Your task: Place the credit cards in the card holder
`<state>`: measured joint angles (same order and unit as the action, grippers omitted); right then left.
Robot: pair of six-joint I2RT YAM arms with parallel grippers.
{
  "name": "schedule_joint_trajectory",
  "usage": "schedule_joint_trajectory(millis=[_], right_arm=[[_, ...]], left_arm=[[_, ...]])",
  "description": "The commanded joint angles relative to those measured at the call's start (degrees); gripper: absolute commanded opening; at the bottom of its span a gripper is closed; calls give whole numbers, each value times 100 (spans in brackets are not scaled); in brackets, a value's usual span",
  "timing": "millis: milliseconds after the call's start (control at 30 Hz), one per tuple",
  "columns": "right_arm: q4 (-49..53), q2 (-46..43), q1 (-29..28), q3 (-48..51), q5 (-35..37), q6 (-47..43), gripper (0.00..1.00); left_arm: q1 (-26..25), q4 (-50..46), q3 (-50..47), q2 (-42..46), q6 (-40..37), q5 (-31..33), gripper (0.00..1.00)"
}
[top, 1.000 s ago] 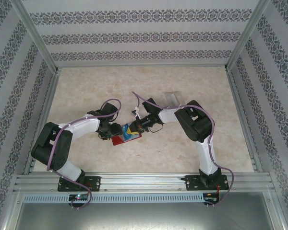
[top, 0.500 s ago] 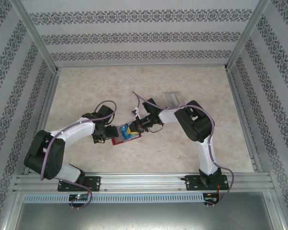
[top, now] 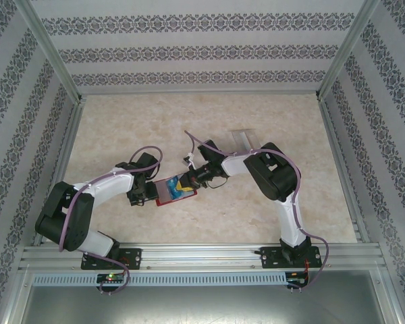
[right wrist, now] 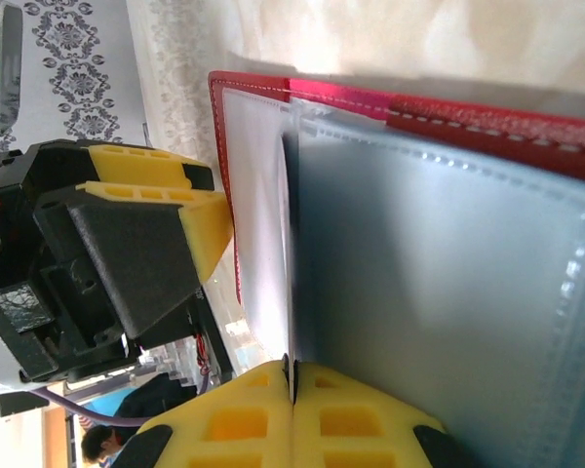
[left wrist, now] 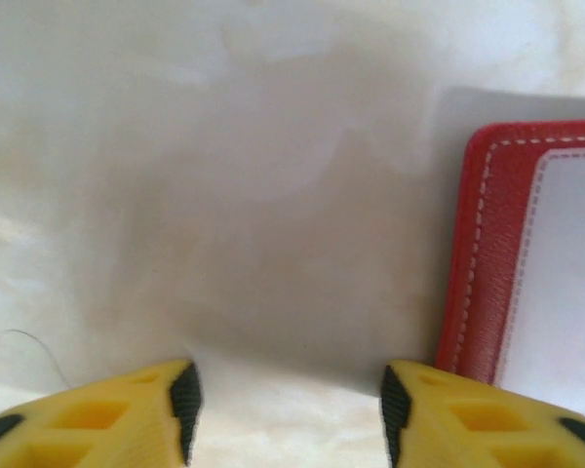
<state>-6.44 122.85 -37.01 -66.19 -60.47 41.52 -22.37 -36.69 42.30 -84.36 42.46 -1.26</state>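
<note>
From above, the card holder (top: pixel 167 194) lies between the left gripper (top: pixel 148 192) at its 9 o'clock and the right gripper (top: pixel 187 182) at 2, a clear grey tray well apart toward 2; the left wrist view shows fingers apart, the holder's red edge at 3; the right wrist view shows fingers clamped on a thin card seen edge-on over the holder, the left gripper crowding 9.

card holder (left wrist: pixel 471 263) runs off right edge in left wrist view; top view too small to resolve what right gripper (top: pixel 184 181) pinches.
</note>
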Motion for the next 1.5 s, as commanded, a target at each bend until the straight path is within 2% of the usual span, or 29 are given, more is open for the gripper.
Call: schedule_joint_trajectory(millis=[0,133,233,567,800,1033,1233,1333,1467], right_arm=[[-79,-101,-50,82,17,143,0],[-163,-115,-48,65,25,293,0],[-265,-116,-97,59,53,448,0],[-722,-130,-194,108,17,843,0],[-1151,-103,-277,260,30,1093,0],[-1588,-104,-398,448,269,1146,3],[-1630,-126,-528,616,553,1080,11],[-1424,-249,-616,650,789,932,23],[-980,-497,-677,692,1202,743,32]], left_arm=[[52,157,-108,-48,-101,97,45],[56,199,-151,15,-180,126,34],[54,239,-161,58,-211,45,30],[54,421,-179,-75,-228,-152,27],[51,541,-174,-147,-261,-291,13],[56,620,-144,-271,-313,-429,7],[56,645,-154,-291,-300,-464,1],[63,663,-187,-254,-291,-484,0],[66,655,-209,-203,-306,-489,0]])
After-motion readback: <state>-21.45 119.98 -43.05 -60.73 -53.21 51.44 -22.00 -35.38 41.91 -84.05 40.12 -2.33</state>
